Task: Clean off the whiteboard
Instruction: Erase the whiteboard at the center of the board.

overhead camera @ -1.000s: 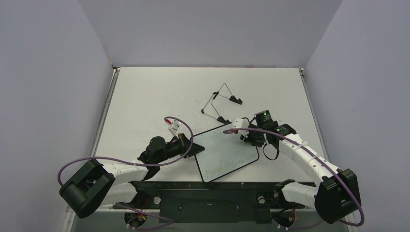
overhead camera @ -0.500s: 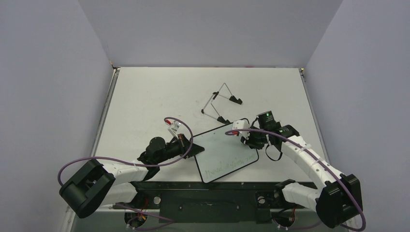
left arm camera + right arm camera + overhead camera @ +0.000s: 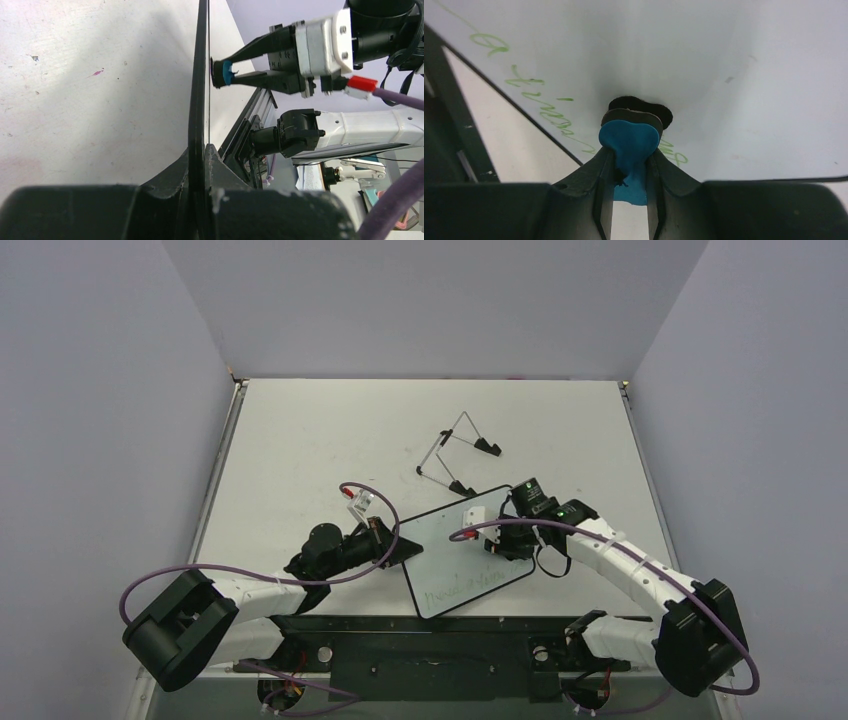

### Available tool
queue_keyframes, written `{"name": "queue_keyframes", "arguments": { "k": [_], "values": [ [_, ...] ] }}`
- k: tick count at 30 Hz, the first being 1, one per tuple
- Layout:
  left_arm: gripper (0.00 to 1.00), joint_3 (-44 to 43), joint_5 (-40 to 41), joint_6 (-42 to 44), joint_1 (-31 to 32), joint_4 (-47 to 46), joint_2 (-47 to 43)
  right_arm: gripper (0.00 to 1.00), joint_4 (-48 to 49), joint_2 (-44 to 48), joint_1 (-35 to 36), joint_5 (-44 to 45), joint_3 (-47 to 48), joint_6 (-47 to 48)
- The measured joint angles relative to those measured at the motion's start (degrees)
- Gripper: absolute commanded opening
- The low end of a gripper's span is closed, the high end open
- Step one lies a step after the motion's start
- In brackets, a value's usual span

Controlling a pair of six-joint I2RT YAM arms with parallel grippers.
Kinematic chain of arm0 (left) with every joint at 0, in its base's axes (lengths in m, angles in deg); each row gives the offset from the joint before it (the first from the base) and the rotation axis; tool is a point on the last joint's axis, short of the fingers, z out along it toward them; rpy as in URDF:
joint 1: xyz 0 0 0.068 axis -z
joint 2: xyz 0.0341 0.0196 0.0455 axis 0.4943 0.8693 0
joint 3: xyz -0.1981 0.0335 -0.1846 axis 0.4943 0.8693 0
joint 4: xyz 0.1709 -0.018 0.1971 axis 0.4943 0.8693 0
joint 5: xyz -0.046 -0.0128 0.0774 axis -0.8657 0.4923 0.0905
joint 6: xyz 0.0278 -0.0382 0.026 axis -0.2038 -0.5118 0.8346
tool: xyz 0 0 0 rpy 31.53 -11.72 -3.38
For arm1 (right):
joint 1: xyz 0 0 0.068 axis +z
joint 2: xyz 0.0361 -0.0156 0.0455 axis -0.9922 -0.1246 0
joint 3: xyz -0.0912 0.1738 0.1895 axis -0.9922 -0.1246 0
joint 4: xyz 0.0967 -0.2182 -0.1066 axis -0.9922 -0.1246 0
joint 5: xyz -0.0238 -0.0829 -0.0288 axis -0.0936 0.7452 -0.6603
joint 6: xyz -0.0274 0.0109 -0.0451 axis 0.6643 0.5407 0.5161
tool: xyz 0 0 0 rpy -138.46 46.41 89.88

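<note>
The left tool (image 3: 398, 545) is clenched on the whiteboard (image 3: 450, 565) at its 9 o'clock edge. The board sits at the bench's (image 3: 300, 440) 6 o'clock side. Green writing (image 3: 470, 585) runs along the board's 6 o'clock edge. Toward 3 o'clock, the right tool (image 3: 497, 538) grasps a blue eraser (image 3: 629, 137), which is pressed against the board's face.

Just beyond right end effector (image 3: 496, 542), wire easel (image 3: 457, 453) blocks far side; whiteboard (image 3: 455, 558) spans between both; bench (image 3: 300, 440) beyond left end effector (image 3: 399, 545) open.
</note>
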Motion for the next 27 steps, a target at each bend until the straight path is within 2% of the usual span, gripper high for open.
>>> {"name": "queue_keyframes", "arguments": {
  "k": [9, 13, 20, 27],
  "values": [
    [0.00, 0.0, 0.1, -0.2, -0.1, 0.0, 0.0, 0.00, 6.8, -1.1, -4.8, 10.8, -0.3, -6.2],
    [0.00, 0.0, 0.1, -0.5, -0.3, 0.1, 0.0, 0.00, 5.7, -1.1, -1.9, 10.4, -0.7, -3.6],
    [0.00, 0.1, 0.1, -0.2, -0.3, 0.1, -0.3, 0.00, 0.1, -0.1, 2.1, 4.5, -1.3, 2.0],
    [0.00, 0.1, 0.4, 0.0, -0.3, 0.4, -0.4, 0.00, 5.6, -0.1, -0.3, 11.4, -2.0, -3.2]
  ]
}}
